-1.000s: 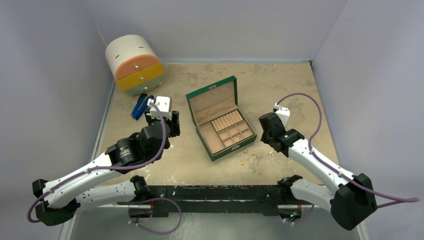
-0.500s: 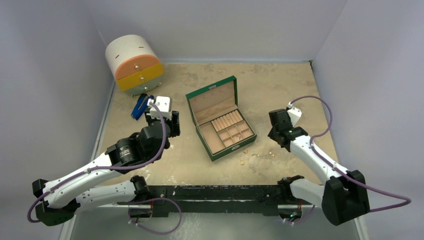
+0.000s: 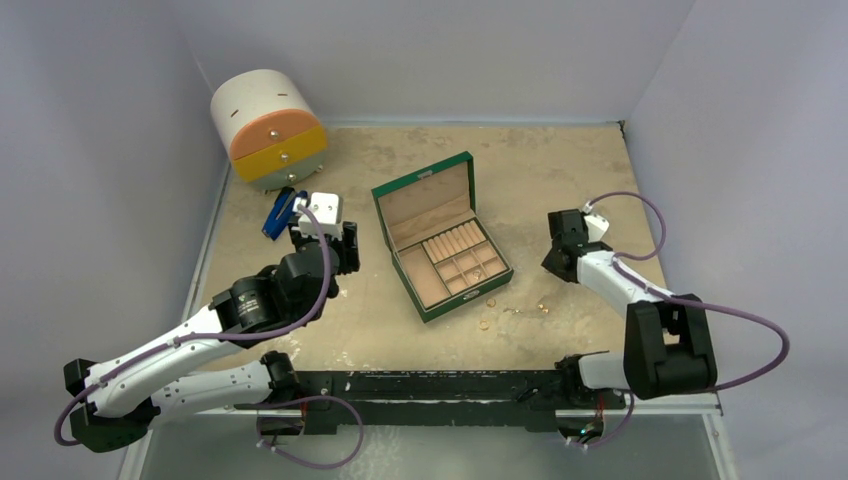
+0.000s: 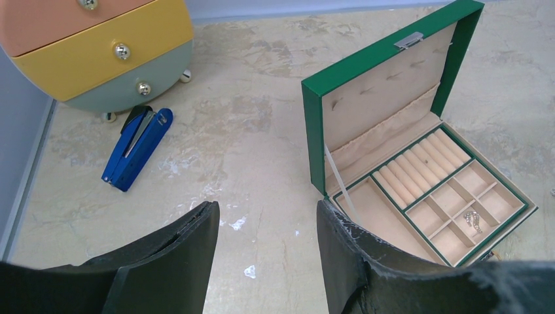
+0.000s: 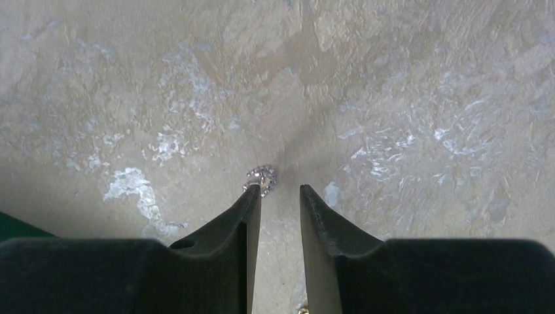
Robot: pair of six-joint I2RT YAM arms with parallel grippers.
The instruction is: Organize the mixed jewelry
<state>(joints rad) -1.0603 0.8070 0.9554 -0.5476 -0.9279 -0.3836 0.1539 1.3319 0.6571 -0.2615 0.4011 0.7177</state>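
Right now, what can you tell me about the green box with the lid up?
The green jewelry box stands open on the tan table, turned at an angle. Its lid leans back, held by a pale ribbon, and has a silver clasp on its edge. The inside looks soft and beige: a pocket in the lid, a row of ring rolls, one long compartment and several small ones. One sparkly piece of jewelry lies in a small compartment.

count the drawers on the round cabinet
3, stacked: peach drawer on top, yellow drawer in the middle, grey-green drawer at the bottom. None seem hidden.
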